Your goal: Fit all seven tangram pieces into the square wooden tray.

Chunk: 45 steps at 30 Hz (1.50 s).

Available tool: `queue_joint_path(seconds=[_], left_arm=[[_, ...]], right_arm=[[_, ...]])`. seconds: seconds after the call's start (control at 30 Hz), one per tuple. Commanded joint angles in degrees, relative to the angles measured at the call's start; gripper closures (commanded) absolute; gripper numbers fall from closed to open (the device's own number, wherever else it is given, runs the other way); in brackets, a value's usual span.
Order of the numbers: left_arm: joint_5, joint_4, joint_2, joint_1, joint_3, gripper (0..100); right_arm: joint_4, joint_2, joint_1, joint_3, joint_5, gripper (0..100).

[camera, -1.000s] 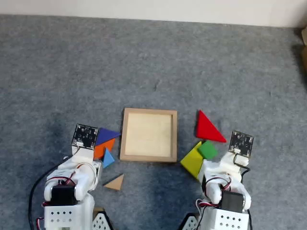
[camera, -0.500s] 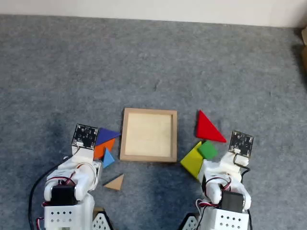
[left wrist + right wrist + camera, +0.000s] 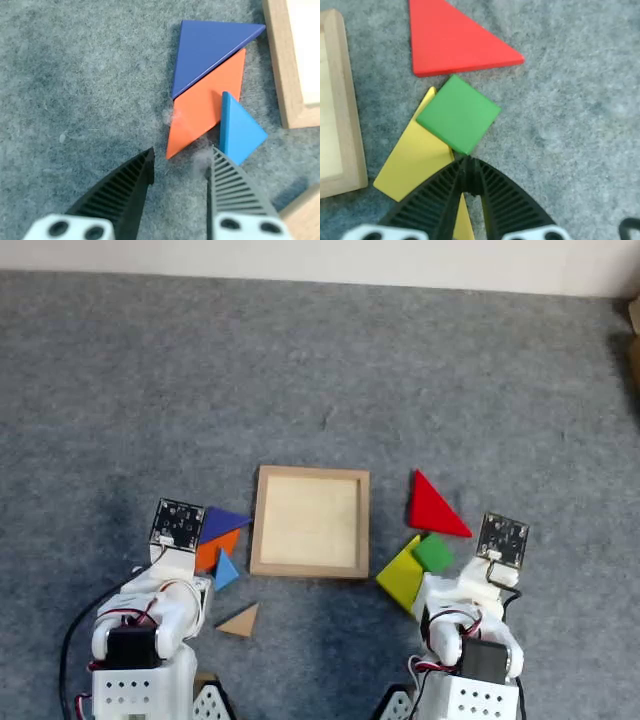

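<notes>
Square wooden tray (image 3: 309,567) at centre of grey carpet (image 3: 320,370), all seven tangram pieces outside it, both arms at the 6 o'clock edge.

At the tray's 9 o'clock, touching in a cluster: dark blue triangle (image 3: 224,521), orange parallelogram (image 3: 217,548) and light blue triangle (image 3: 226,569), the last with its tip lying partly on top of the orange. At 7 o'clock, apart from the rest, tan triangle (image 3: 241,621). At 3 o'clock, red triangle (image 3: 432,506). At 4 o'clock, green square (image 3: 434,552) lying partly on top of yellow triangle (image 3: 402,574). Left gripper (image 3: 181,155) parted to a medium gap, holding nothing, over the orange parallelogram's near tip, light blue triangle just beside one finger. Right gripper (image 3: 468,167) closed on nothing, tips pressed together, at the green square's near corner, over the yellow triangle.
</notes>
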Motion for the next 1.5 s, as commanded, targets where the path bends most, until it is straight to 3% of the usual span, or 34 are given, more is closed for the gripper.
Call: queue_joint_path(seconds=[0.0,0.23,0.33,0.37,0.47,0.5,0.73,1.07,1.27,1.47], left_arm=[[0.35,0.35,-0.22,0.57,1.1,83],[0.35,0.35,-0.22,0.48,1.1,83],[0.35,0.35,-0.22,0.48,1.1,83],[0.35,0.35,-0.22,0.48,1.1,83],[0.35,0.35,-0.22,0.48,1.1,83],[0.35,0.35,-0.22,0.48,1.1,83],[0.35,0.35,-0.22,0.48,1.1,83],[0.35,0.35,-0.22,0.48,1.1,83],[0.35,0.35,-0.22,0.48,1.1,83],[0.35,0.35,-0.22,0.48,1.1,83]], right_arm=[[0.31,-1.19,0.22,6.2,-0.09,99.2],[0.66,-1.19,1.27,-1.89,-0.09,99.2],[0.84,-1.19,8.66,-8.04,0.44,99.2],[0.22,-1.19,9.8,-9.71,3.16,99.1],[-4.62,-1.19,11.12,-15.08,23.82,99.3],[-5.41,-1.19,11.3,-16.48,26.81,99.3],[-7.16,2.77,7.78,-25.1,26.37,98.5],[-0.75,37.93,7.52,-48.75,26.29,83.5],[2.15,55.08,2.95,-57.8,26.2,68.3],[2.07,68.88,-4.09,-62.55,26.46,66.8]])
